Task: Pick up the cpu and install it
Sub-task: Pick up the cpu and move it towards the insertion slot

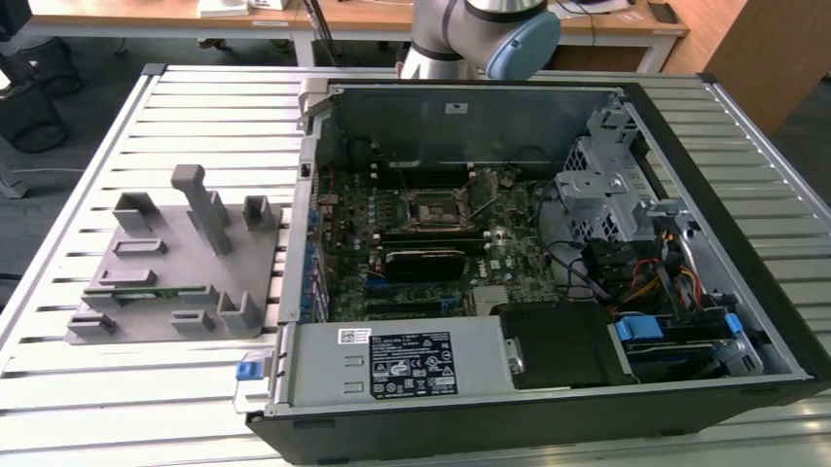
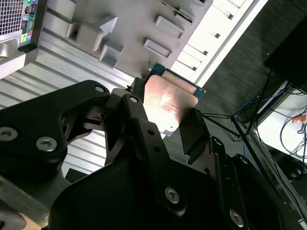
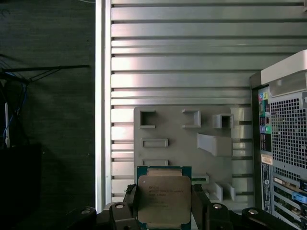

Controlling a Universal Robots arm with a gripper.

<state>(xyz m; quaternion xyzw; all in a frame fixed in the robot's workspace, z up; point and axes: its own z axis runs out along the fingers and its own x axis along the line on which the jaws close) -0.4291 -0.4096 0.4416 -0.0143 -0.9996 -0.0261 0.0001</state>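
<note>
The cpu [image 3: 164,197], a thin square chip with a silvery-grey metal top and a green edge, sits between the black fingers [image 3: 128,203] of my gripper [image 3: 164,208], which is shut on it. In the second wrist view the cpu [image 2: 169,98] gleams between the same fingers [image 2: 194,127] of the gripper [image 2: 168,115]. It hangs high above the grey plastic fixture [image 3: 182,139] on the slatted table. The black-and-metal motherboard socket [image 1: 435,206] lies inside the open computer case [image 1: 727,175]. The arm [image 1: 484,34] rises beyond the case's far side.
The grey fixture [image 1: 175,263] stands on the slatted table [image 1: 78,389] at the exterior view's left, with a green memory stick [image 1: 150,289] in it. The case holds a power supply [image 1: 403,365], a drive cage [image 1: 604,185] and cables. The table's edge [image 3: 100,96] borders dark floor.
</note>
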